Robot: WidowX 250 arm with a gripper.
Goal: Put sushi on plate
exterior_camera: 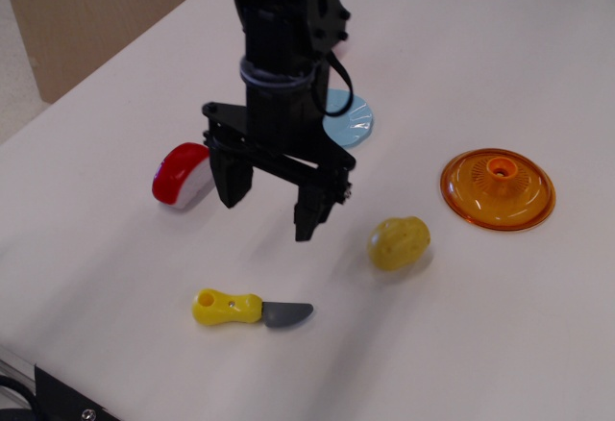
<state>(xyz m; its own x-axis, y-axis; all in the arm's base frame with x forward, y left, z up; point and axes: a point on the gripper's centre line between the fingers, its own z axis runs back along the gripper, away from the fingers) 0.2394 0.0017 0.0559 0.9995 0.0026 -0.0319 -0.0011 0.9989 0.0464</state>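
Gripper: the black gripper (272, 208) points downward over the white table (115, 277), its two fingers spread wide apart with nothing between them.
Gripper fingers: the finger on the picture's left (232, 183) ends just beside the sushi's right edge; whether it touches the sushi is hard to judge from this angle. The other finger (309, 211) hangs lower in the frame over bare table.
Arm: the dark arm (284, 46) rises from the gripper to the top edge of the picture and covers the left part of the plate.
Sushi: the sushi (180, 175), glossy red on top and white beneath, lies on the table left of the gripper, tilted with its red side toward the upper left. It sits apart from the plate, with the gripper between the two.
Plate: the light blue plate (352, 120) lies flat on the table behind the gripper; only its right portion shows past the arm.
Lemon: a yellow lemon (400, 243) rests on the table right of the gripper, clear of both fingers.
Knife: a toy knife (250, 309) with a yellow handle and a grey blade lies near the front of the table, below the gripper, blade pointing right.
Orange disc: an orange translucent disc (498, 188) with a centre knob sits at the right, well apart from the gripper.
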